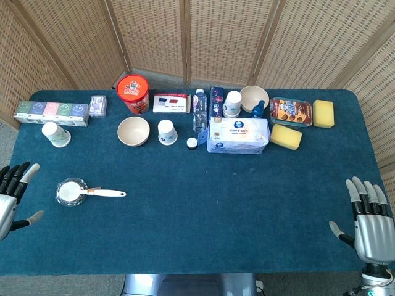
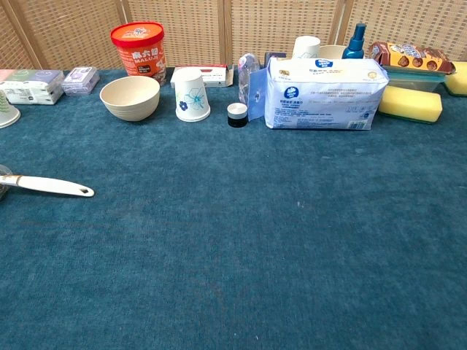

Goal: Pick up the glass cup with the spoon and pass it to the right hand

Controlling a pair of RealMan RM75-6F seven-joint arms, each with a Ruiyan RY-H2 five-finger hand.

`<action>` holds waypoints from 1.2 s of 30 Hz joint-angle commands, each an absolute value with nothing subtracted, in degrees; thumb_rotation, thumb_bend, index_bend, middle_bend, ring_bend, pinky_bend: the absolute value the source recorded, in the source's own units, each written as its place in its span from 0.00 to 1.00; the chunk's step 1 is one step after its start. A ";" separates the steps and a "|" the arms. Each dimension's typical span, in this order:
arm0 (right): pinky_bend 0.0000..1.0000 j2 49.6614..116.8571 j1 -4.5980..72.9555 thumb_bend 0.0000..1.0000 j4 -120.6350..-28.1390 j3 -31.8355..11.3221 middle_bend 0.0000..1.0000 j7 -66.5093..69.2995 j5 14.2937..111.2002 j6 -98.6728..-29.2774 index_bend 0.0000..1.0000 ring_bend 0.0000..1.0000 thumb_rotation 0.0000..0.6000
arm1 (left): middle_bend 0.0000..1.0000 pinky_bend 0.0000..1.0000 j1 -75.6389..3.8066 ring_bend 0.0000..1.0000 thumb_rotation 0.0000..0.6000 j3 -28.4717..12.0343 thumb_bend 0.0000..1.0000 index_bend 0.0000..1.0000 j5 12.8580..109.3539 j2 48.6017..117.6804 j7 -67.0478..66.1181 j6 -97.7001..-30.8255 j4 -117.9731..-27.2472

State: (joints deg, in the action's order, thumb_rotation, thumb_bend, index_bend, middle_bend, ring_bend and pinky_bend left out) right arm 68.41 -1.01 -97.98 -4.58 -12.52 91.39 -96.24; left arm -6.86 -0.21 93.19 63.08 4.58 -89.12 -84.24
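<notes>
A clear glass cup [image 1: 71, 192] stands on the blue table near the left side. A white spoon [image 1: 105, 193] rests in it, its handle sticking out to the right over the cloth. In the chest view only the spoon handle [image 2: 51, 187] shows at the left edge. My left hand [image 1: 12, 194] hovers at the table's left edge, a short way left of the cup, fingers spread and empty. My right hand [image 1: 369, 216] is at the far right front corner, fingers spread upward, holding nothing. Neither hand shows in the chest view.
Along the back stand a red canister [image 1: 133, 93], a beige bowl [image 1: 133, 131], paper cups [image 1: 166, 131], a water bottle [image 1: 199, 111], a tissue pack [image 1: 239, 135], yellow sponges [image 1: 286, 136], a snack tray [image 1: 290, 111] and a box row [image 1: 52, 113]. A paper cup [image 1: 56, 134] sits behind the glass.
</notes>
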 commanded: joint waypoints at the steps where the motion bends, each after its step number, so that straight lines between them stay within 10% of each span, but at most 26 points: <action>1: 0.00 68.32 -1.02 0.00 -98.07 -4.54 0.00 -12.28 91.37 -96.09 0.00 0.00 1.00 | 0.00 0.00 -6.91 0.00 1.00 -0.18 0.00 0.00 92.52 62.73 4.11 -88.24 -84.73; 11: 0.00 67.83 -1.20 0.00 -98.91 -4.17 0.00 -11.82 91.83 -95.92 0.00 0.00 1.00 | 0.00 0.00 -7.32 0.00 1.00 0.20 0.00 0.00 91.31 62.55 3.46 -85.62 -85.21; 36: 0.00 67.09 -1.28 0.00 -99.79 -4.54 0.00 -10.82 90.29 -94.85 0.00 0.00 1.00 | 0.00 0.00 -20.71 0.00 1.00 -1.06 0.00 0.00 76.96 67.65 -1.92 -52.82 -76.23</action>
